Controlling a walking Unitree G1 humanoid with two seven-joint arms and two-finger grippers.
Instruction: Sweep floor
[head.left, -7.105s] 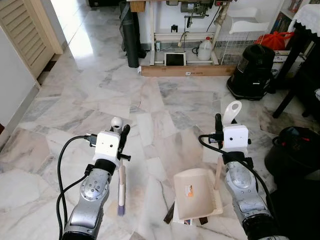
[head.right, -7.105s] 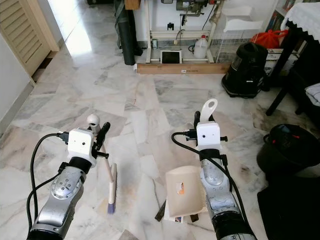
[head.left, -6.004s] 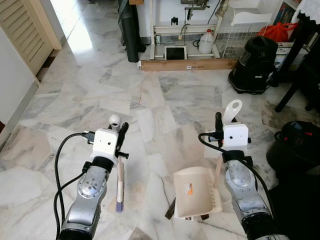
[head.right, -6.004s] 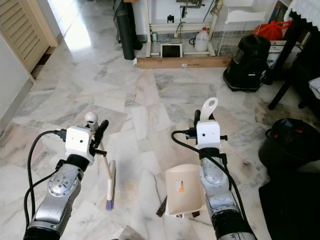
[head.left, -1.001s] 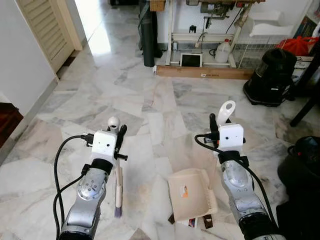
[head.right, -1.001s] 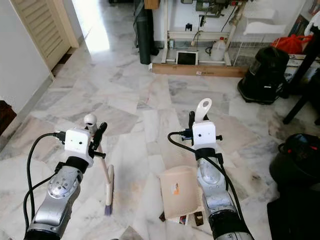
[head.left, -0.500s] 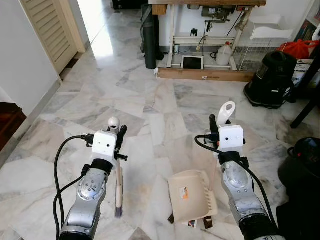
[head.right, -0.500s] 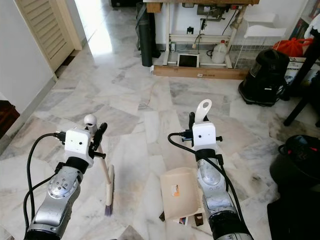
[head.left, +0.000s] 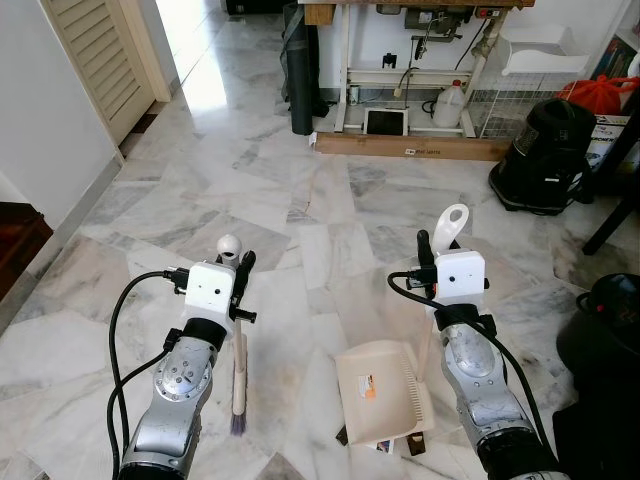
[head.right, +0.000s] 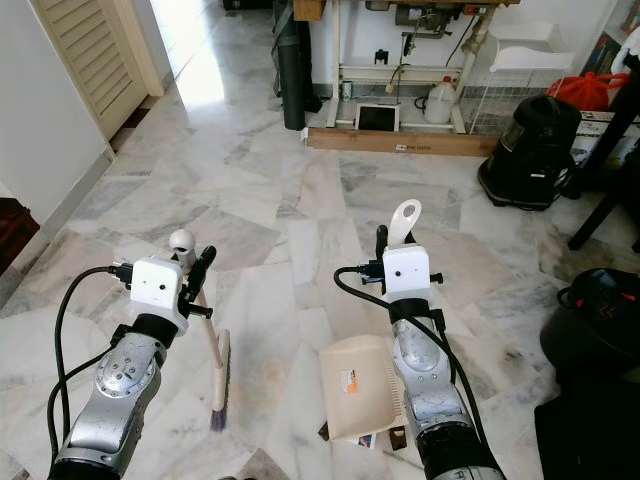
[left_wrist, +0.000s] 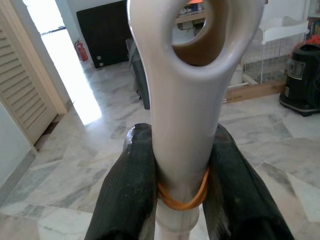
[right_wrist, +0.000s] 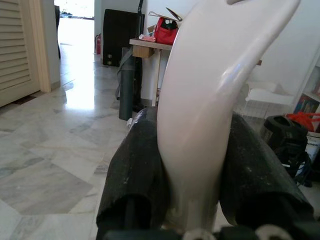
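The left gripper (left_wrist: 182, 180) is closed on the handle of the hand brush (head.left: 238, 385), which hangs bristles-down toward 6 o'clock, close to the marble floor (head.left: 260, 190); contact cannot be confirmed. The right gripper (right_wrist: 192, 170) is clamped on the handle of the dustpan (head.left: 380, 390), whose tray is held at 6 o'clock of that wrist, above a few small dark pieces that move along with it. No debris can be made out inside the tray. Judgement: both tools are in hand, but the sweeping proper appears to be scarcely begun. No scraps can be seen on the floor to be brushed into the pan.
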